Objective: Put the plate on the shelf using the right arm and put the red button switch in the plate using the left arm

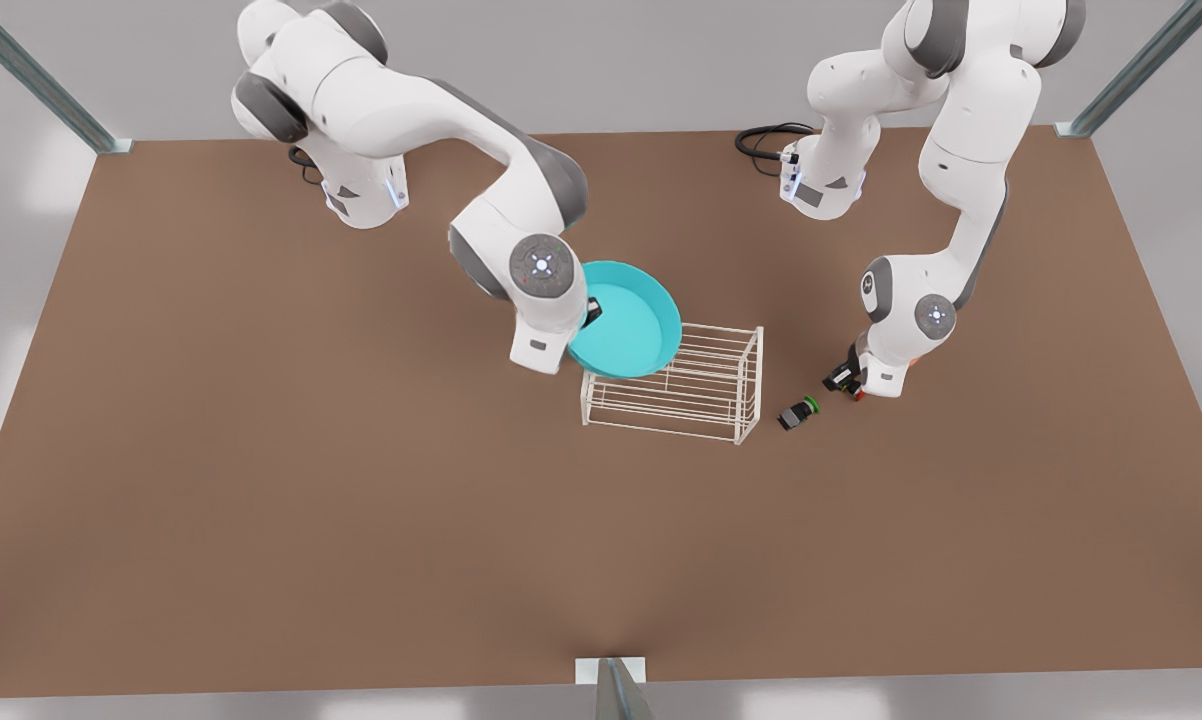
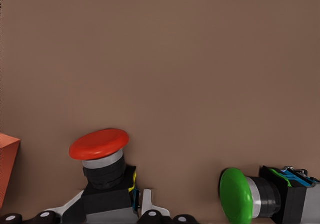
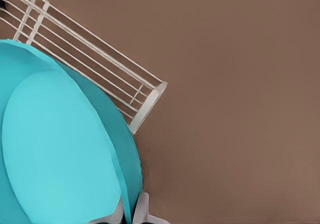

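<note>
Nearest the camera on the brown surface [image 1: 261, 480] lies the green switch [image 1: 797, 413], on its side, just off the shelf's end toward the front view's right. Beside it, a little farther back, the left pincer [image 1: 847, 382] is down at the surface around the red switch [image 2: 102, 166]; in the left wrist view the switch lies on its side, red cap pointing away from the pincer, with a finger [image 2: 148, 204] against each side of its black body, so the pincer looks narrow and closed on it. An orange cube [image 2: 7, 164] sits just beside. The left arm is folded steeply down over that spot.

Mid-surface stands the shelf [image 1: 706, 385], long axis running across the front view. The plate [image 1: 626, 320] hangs tilted over the shelf's end at the front view's left, its rim pinched in the right pincer [image 1: 589, 312], whose forearm points down. The plate must travel along the shelf's length to sit centred on top; the red switch then follows from the opposite end.
</note>
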